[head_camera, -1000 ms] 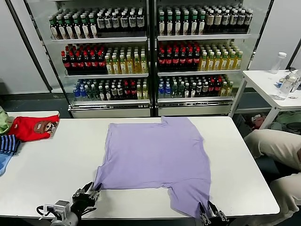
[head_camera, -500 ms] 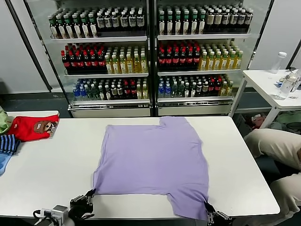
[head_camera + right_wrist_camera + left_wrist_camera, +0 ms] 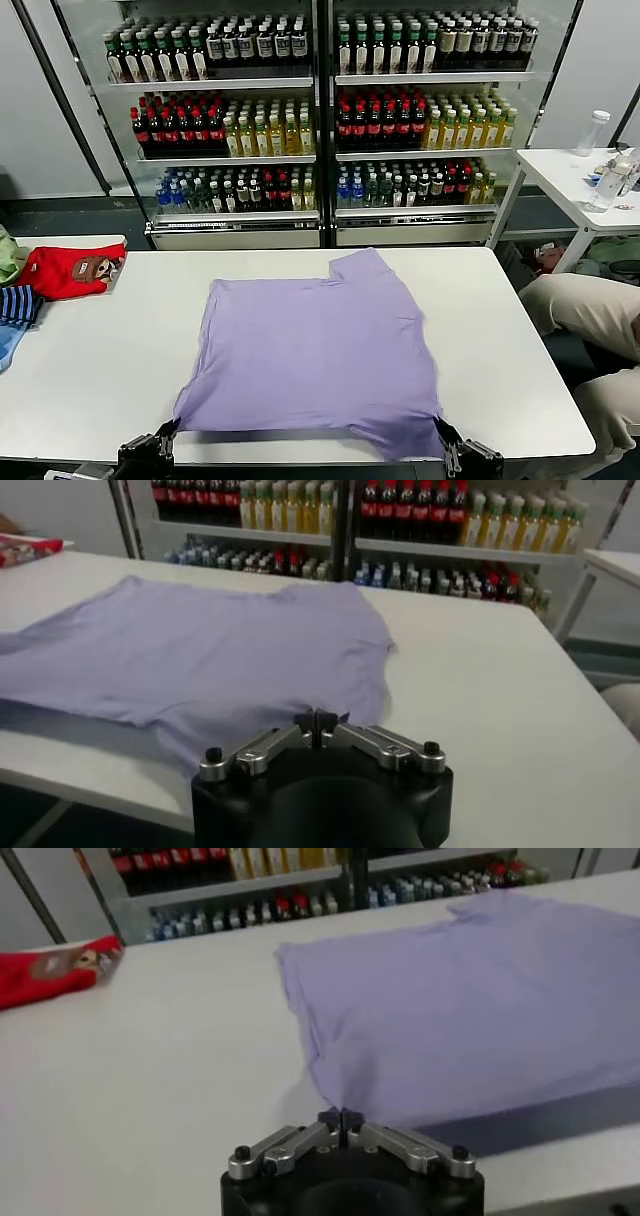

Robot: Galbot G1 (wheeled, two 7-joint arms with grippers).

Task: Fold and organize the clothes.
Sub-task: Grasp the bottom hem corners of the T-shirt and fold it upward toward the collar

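Left claw (image 3: pixel 341 1116) pinched on lavender T-shirt (image 3: pixel 470 998) corner, lifted off white table (image 3: pixel 140 1078); red garment (image 3: pixel 55 966) beyond.

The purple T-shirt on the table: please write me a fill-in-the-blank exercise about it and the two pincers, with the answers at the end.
1. The lavender T-shirt lies on a table whose top is ____ in colour.
2. The left pincer is shut on the shirt's near ____ corner.
3. The right pincer is ____ on the shirt's other near corner.
4. At the table's far left lies a ____ garment with a cartoon print.

Missing words: white; left; shut; red
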